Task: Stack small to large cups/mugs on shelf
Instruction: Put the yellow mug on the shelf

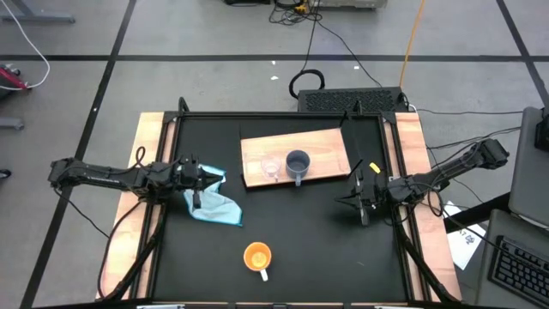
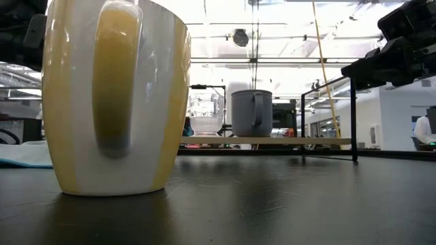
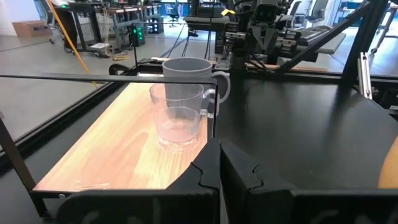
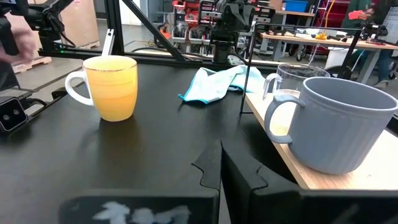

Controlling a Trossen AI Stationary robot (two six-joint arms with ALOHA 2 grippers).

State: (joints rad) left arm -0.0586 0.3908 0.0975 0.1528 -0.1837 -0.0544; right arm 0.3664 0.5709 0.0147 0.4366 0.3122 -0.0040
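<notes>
The light-wood shelf (image 1: 326,146) lies at the table's far middle. On its near part stand the tiny clear glass cup (image 1: 272,167) (image 3: 177,121) and, right beside it, the grey-blue mug (image 1: 298,162) (image 4: 339,124), both upright on their bases. The orange mug (image 1: 257,256) (image 4: 112,87) with its white handle stands upright on the black table near the near edge. My left gripper (image 1: 210,176) (image 3: 219,171) is shut, left of the shelf, above the light blue cloth's far end. My right gripper (image 1: 356,190) (image 4: 221,171) is shut, right of the shelf's near corner.
A crumpled light blue cloth (image 1: 214,204) lies left of centre on the table. Pale wooden rails (image 1: 153,154) and black frame bars (image 1: 388,163) run along both sides. Bare black tabletop lies between the shelf and the orange mug.
</notes>
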